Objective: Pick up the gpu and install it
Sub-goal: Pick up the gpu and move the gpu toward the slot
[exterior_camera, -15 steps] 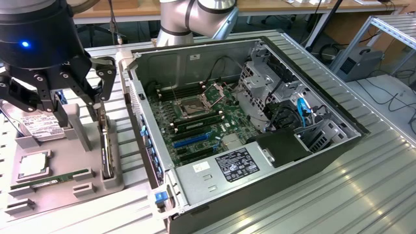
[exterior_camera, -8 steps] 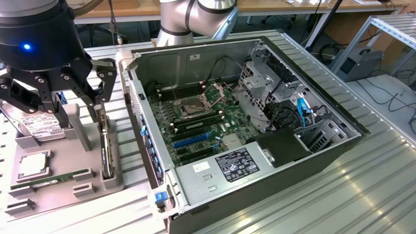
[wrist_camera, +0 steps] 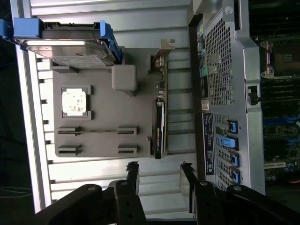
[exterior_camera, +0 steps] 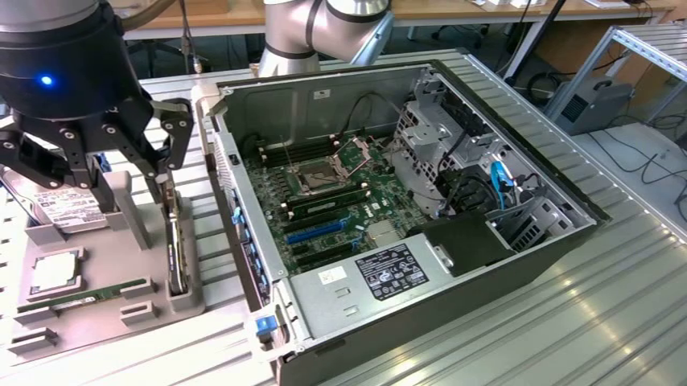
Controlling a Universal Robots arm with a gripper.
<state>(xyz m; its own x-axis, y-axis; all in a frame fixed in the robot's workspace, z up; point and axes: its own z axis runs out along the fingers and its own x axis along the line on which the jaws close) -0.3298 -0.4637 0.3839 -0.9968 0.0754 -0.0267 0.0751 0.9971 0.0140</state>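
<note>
Since the gpu (exterior_camera: 177, 251) stands on edge in the grey holder (exterior_camera: 161, 310) beside the open computer case (exterior_camera: 451, 297), its upper edge is free for the tool (wrist_camera: 159, 168), hovering above with jaws apart, empty.

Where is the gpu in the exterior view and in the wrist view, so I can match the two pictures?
Exterior view: the gpu stands on edge in the grey tray, on the side facing the computer case, toward the exterior view's left.
Wrist view: the gpu runs along the tray's edge next to the case.
Shared landmark: the silver processor chip lying in the same tray.
</note>
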